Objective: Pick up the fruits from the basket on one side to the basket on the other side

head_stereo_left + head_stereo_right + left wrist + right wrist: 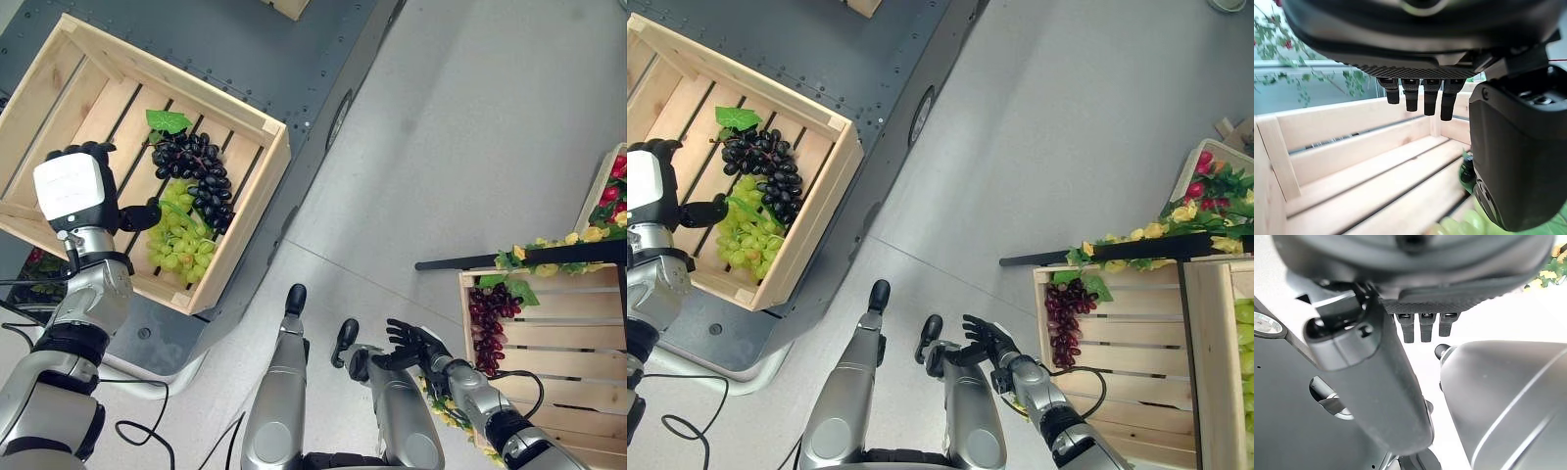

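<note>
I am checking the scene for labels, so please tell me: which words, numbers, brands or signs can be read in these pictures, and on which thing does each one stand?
None: no readable text stands on anything here.
Left wooden crate, with dark grapes and green grapes: bare wood, no print.
Right wooden crate, with red grapes: no print.
White cover on the left hand: plain, no mark that can be read.
Right hand: no label visible.

Both eye views look steeply down from the head, sharing the left crate [147, 157] and the floor [470, 127]. Each wrist view looks along its own robot hand from very close.
</note>
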